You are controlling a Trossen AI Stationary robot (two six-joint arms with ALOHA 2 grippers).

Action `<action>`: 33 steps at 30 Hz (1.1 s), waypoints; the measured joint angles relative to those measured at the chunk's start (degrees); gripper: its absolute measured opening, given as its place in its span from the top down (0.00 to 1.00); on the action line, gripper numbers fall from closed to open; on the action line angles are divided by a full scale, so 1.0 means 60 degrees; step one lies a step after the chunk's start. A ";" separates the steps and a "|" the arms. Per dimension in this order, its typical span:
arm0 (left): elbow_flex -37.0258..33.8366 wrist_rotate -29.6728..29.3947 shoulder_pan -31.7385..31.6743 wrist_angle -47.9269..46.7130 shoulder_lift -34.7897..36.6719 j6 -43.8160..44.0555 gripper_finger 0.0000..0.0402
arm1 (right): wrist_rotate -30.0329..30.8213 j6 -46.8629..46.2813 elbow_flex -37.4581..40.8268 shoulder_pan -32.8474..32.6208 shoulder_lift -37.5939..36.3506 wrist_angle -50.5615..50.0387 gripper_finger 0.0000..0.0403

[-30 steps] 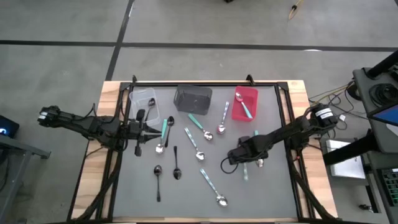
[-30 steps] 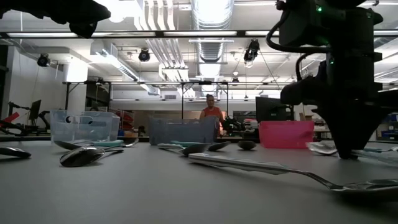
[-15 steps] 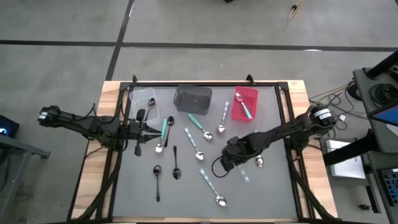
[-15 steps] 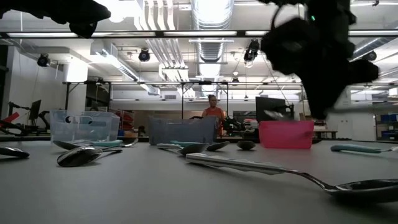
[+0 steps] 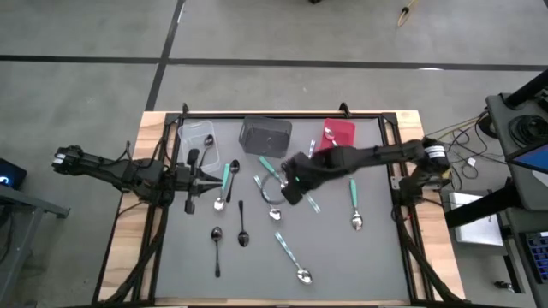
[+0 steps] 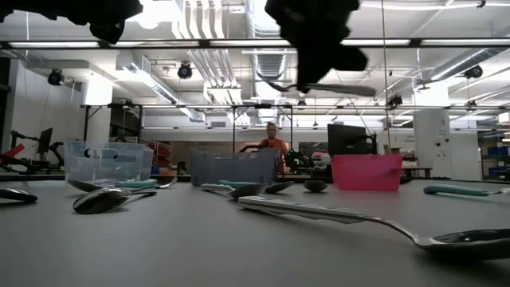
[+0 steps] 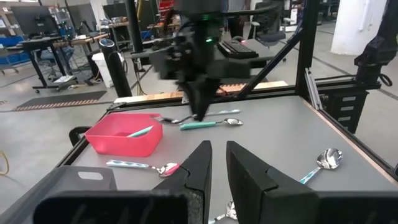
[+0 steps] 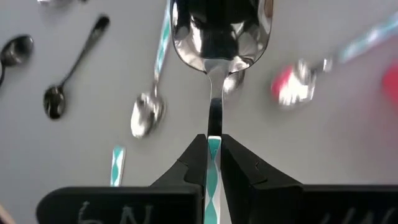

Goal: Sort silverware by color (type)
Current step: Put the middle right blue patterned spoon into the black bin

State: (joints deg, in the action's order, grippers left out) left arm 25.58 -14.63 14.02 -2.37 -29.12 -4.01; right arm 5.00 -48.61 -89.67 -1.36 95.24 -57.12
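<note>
Teal-handled spoon (image 8: 214,37) pinched, right end effector (image 8: 212,163)

Grey concrete floor (image 5: 86,34), bright ceiling lights (image 6: 271,16), exposed ducts (image 6: 199,60).

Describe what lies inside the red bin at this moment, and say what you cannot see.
In the left wrist view the red bin holds one teal-handled spoon. From above, the right arm covers part of the bin, so any others there stay hidden.
</note>
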 joint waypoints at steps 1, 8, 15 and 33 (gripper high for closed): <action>0.0000 0.0000 0.0000 -0.0004 0.0007 0.0000 0.92 | -0.0045 0.0419 -0.0222 0.0215 0.0136 -0.0005 0.95; 0.0000 -0.0257 0.0004 -0.0012 -0.0005 -0.0070 0.92 | -0.0637 0.2990 -0.1624 0.1808 0.1016 -0.0073 0.96; 0.0000 -0.0500 -0.0004 -0.0106 -0.0022 0.0107 0.92 | -0.0650 0.6043 -0.3549 0.3243 0.2206 -0.0275 0.96; 0.0342 -0.2535 -0.0004 -0.0444 -0.0009 -0.0579 0.92 | -0.0581 1.0931 -0.7307 0.4362 0.4859 -0.0528 0.96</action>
State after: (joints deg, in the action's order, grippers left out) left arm 27.64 -29.84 14.00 -5.03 -29.17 -7.49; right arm 1.52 16.97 -133.51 24.81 124.40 -60.29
